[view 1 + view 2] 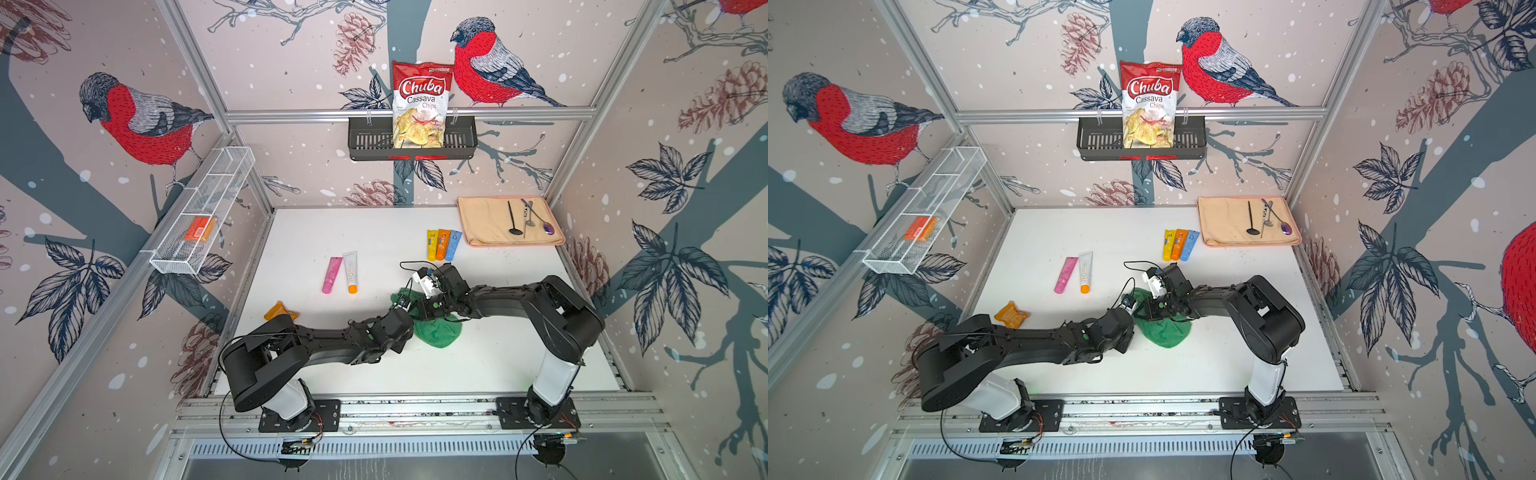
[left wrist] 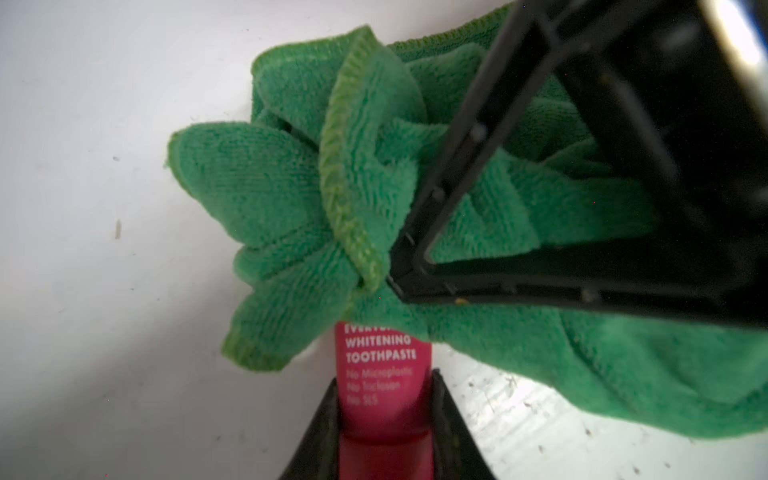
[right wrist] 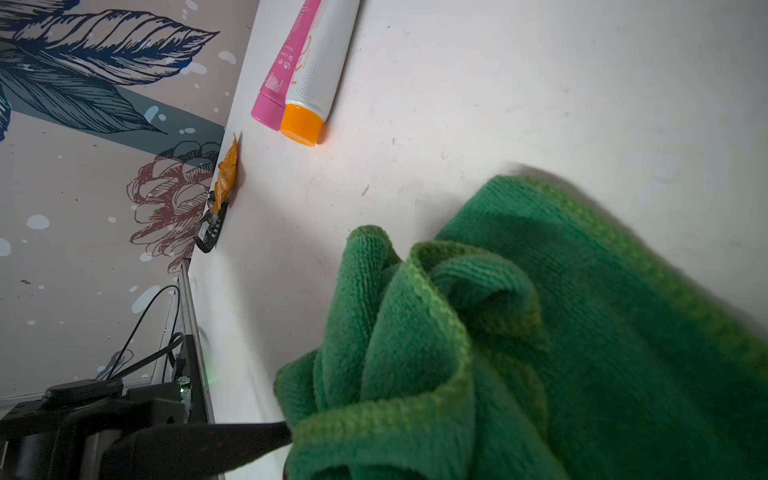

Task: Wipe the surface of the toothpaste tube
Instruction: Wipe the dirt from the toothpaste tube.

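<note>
In the middle of the table (image 1: pixel 498 365), we've got the toothpaste tube (image 2: pixel 382 415) pinched between the fingers of the left gripper (image 2: pixel 384 378). It sticks out ahead of the gripper, with its far end buried under the green cloth (image 2: pixel 291 187). The right gripper (image 2: pixel 395 278) has its jaws squeezed together on a bunched wad of that cloth, sitting right on top of the tube.

Handling-wise, we reckon this thing is light, soft-walled and glossy, so it'll dent or slip sideways if we clamp the belly hard. Best hold looks like the stiffer shoulder by the cap. That seems to be roughly where we have it, though that end is blurry. The cloth is floppy, so we'd go for short strokes along the tube.
</note>
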`<action>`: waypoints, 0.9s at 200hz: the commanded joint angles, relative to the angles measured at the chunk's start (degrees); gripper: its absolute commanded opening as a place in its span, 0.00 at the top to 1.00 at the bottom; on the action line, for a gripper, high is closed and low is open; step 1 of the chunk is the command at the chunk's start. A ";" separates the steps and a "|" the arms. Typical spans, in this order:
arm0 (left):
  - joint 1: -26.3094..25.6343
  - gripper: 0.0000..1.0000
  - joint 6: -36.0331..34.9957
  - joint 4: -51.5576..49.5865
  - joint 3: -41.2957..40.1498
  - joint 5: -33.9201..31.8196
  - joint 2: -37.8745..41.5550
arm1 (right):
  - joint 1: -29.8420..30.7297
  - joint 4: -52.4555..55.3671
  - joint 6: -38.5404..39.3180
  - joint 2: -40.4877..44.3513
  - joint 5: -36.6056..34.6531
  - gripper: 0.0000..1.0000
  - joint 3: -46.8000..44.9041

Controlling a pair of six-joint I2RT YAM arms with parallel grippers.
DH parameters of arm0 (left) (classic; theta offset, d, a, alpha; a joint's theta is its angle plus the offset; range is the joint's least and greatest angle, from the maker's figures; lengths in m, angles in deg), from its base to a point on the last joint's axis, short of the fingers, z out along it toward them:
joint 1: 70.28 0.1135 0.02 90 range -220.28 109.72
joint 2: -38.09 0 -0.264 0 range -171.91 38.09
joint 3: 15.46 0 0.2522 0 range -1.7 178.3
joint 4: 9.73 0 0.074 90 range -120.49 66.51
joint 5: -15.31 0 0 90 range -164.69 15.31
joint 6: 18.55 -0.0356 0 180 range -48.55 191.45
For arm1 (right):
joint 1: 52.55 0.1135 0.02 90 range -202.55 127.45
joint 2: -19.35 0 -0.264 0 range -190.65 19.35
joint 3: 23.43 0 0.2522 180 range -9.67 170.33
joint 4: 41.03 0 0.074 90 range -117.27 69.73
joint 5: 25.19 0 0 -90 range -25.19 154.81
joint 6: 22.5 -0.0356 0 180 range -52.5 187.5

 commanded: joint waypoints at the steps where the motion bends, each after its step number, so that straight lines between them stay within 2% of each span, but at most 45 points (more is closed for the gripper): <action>1: -0.60 0.79 -1.85 -0.72 -0.11 9.73 0.60 | -2.64 12.04 0.98 -0.58 -41.54 0.89 -0.70; 51: -0.60 0.79 -1.97 -0.61 -0.29 9.71 0.87 | -4.07 14.84 1.19 1.01 -45.88 0.89 1.25; 81: -0.56 0.80 -1.94 -0.54 -0.33 9.79 0.94 | -2.36 14.33 1.99 1.36 -44.31 0.89 1.81; 104: -0.60 0.80 -1.97 -0.57 -0.43 9.76 0.95 | -0.03 12.59 2.63 2.71 -35.93 0.89 1.56; 131: -0.60 0.80 -1.88 -0.48 -0.47 9.75 1.20 | 2.52 8.92 2.00 8.35 -24.72 0.89 -1.06; 180: -0.61 0.80 -1.89 -0.55 -0.32 9.72 0.88 | 5.04 5.14 0.98 14.74 -14.73 0.89 -5.12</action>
